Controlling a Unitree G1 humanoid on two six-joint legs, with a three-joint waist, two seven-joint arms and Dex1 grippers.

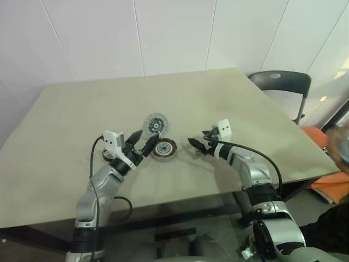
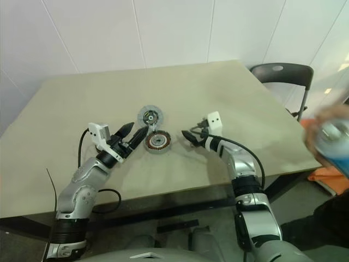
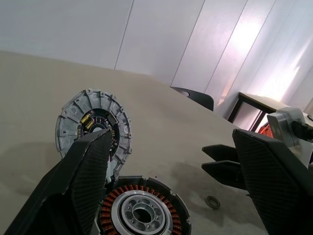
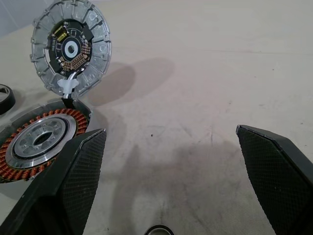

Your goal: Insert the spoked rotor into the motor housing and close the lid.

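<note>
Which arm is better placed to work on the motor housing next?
Probably the left. The left gripper, open, sits right beside the motor housing and near the spoked rotor; the right gripper, also open, is farther off.

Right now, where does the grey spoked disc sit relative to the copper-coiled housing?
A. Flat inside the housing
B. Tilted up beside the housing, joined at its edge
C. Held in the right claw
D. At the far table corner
B: the spoked rotor stands tilted beside the motor housing, joined by a white piece; both claws are open and hold nothing.
</note>
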